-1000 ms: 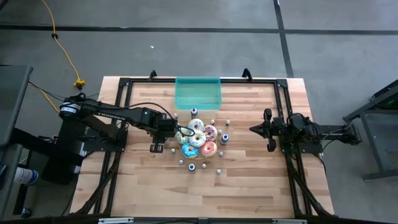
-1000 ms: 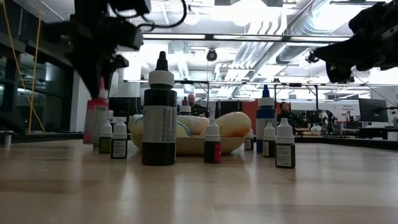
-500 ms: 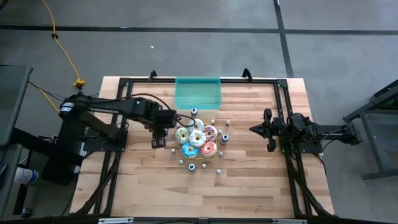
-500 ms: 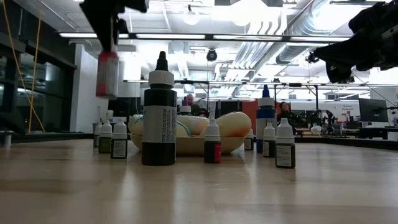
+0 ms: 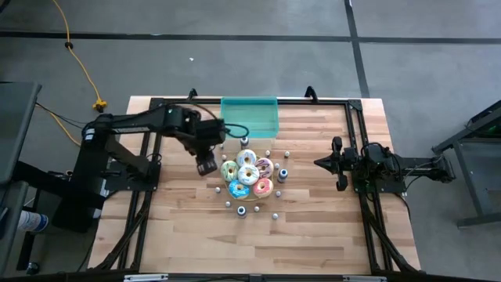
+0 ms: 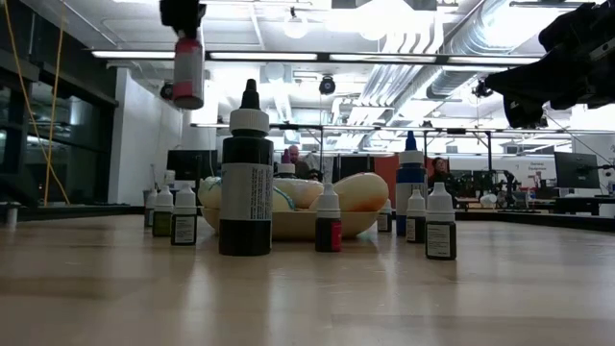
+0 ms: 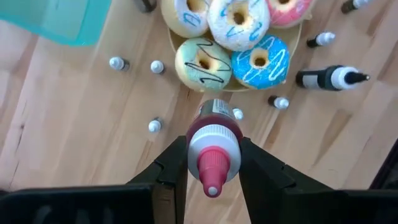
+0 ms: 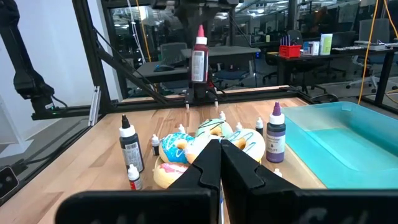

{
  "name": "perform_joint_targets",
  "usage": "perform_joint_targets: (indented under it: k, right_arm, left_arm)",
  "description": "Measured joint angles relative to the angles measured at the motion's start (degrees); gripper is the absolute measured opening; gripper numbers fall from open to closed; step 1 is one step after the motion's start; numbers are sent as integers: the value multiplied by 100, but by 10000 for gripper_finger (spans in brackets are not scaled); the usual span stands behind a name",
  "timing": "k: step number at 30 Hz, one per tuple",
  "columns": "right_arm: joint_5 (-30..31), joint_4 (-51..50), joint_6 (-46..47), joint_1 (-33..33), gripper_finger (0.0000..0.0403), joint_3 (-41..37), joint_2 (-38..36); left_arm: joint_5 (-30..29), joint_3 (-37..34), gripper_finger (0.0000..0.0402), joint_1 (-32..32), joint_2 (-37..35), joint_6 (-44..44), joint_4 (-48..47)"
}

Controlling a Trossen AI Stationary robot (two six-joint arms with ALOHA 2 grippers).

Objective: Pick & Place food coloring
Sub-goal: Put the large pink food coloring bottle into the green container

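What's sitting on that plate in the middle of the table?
Frosted donuts in white, blue, pink and pale green fill the plate. They cover nearly all of it, so only its rim shows; anything beneath them cannot be seen.

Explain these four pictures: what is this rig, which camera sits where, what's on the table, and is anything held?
It is a table with two dark robot arms, each ending in a two-finger tool. One camera looks straight down, one sits at table height, and one rides on each wrist.

On the wooden table sit a plate of frosted donuts, a teal tray and many small food coloring bottles, including a tall black bottle.

The left tool is shut on a red-capped bottle, lifted well above the table beside the donuts. The right tool waits at the table's right side, fingers together, holding nothing.
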Motion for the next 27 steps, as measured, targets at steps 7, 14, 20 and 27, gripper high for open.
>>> perform_joint_targets:
  k: [7, 14, 20, 27]
  right_arm:
    - [1, 0, 0, 1, 0, 2, 2]
    - [1, 0, 0, -2, 0, 1, 2]
    - [1, 0, 0, -2, 0, 1, 2]
    - [0, -1, 0, 0, 0, 0, 2]
  left_arm:
    - [11, 1211, 101, 385, 846, -351, -387]
    - [91, 2387, 101, 811, 1626, -534, -568]
    - [-41, 2900, 101, 1332, 2002, -683, -568]
    - [-487, 2922, 101, 2019, 2270, -886, -563]
